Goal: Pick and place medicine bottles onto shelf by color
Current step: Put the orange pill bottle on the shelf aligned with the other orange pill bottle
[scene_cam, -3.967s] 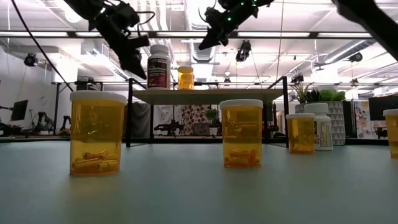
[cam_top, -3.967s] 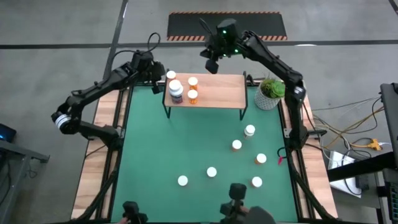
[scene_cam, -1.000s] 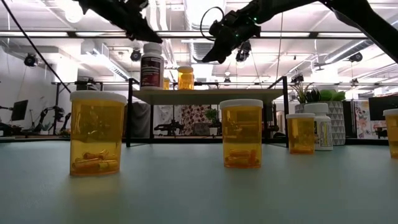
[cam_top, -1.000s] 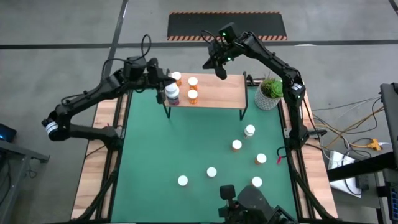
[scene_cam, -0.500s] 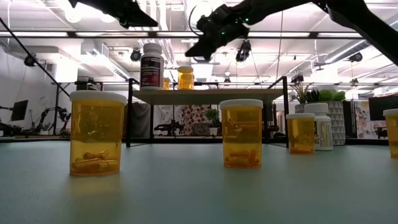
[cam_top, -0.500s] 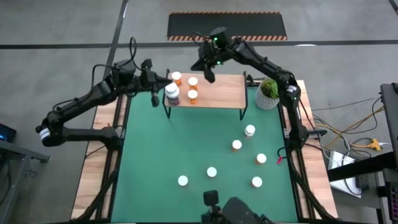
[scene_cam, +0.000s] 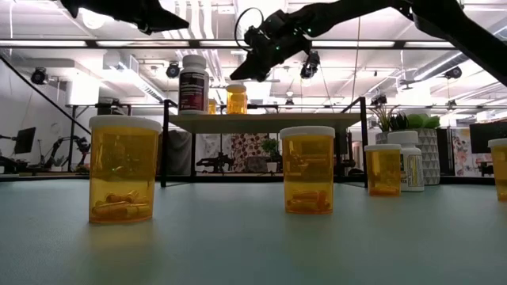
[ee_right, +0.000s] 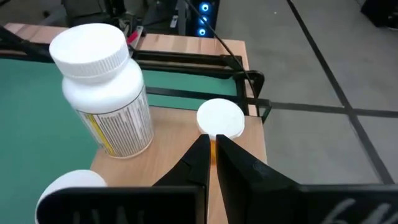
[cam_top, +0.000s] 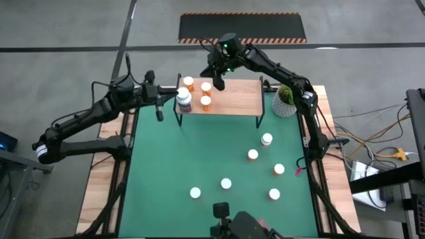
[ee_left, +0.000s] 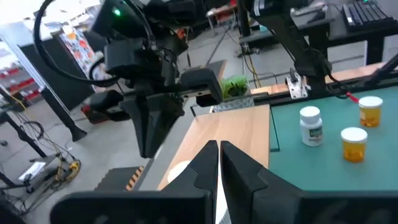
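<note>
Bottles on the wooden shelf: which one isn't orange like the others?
The large white bottle with a dark label, at the shelf's left end. It is bigger than the three small orange-bodied ones standing beside it.

Bright, even overhead light; ceiling strip lamps glare in low view. Soft shadows on green table mat. Translucent orange pill bottle glows, backlit. Wrist views' near fingers blurred.

Bottles crowd shelf left; right half seemingly free.

The label on the large white bottle carries print too small to read.
</note>
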You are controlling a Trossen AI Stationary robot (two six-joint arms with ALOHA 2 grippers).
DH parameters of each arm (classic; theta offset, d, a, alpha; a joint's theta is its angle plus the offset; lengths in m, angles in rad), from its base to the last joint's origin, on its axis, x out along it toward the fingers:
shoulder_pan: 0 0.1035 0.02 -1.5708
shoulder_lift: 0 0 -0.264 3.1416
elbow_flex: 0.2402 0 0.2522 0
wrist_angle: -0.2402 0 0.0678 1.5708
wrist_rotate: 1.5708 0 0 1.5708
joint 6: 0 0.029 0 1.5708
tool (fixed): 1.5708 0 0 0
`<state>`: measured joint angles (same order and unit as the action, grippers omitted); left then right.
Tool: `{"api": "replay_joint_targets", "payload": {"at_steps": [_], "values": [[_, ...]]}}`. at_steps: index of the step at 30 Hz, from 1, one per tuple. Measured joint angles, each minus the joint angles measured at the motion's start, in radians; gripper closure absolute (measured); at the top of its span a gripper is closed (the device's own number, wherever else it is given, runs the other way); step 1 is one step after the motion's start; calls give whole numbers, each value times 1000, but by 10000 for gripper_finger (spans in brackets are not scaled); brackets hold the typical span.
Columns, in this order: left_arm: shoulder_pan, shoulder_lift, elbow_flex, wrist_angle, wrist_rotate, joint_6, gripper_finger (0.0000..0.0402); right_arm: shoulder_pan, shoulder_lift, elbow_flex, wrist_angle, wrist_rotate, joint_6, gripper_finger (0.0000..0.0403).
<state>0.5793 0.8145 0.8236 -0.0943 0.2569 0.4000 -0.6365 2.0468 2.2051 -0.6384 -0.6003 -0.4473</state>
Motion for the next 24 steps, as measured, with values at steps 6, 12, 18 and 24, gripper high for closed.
{"api": "replay_joint_targets", "payload": {"at_steps": [6,12,18,24], "values": [[0,-24,-65,125,0,0,402,5,0,0,17,0,5,385],[1,-42,-100,171,0,0,402,32,34,0,85,-1,1,385],[1,-62,-108,173,0,7,402,30,58,-2,162,0,29,385],[1,-61,-111,175,-3,8,402,34,88,-2,215,6,52,385]]}}
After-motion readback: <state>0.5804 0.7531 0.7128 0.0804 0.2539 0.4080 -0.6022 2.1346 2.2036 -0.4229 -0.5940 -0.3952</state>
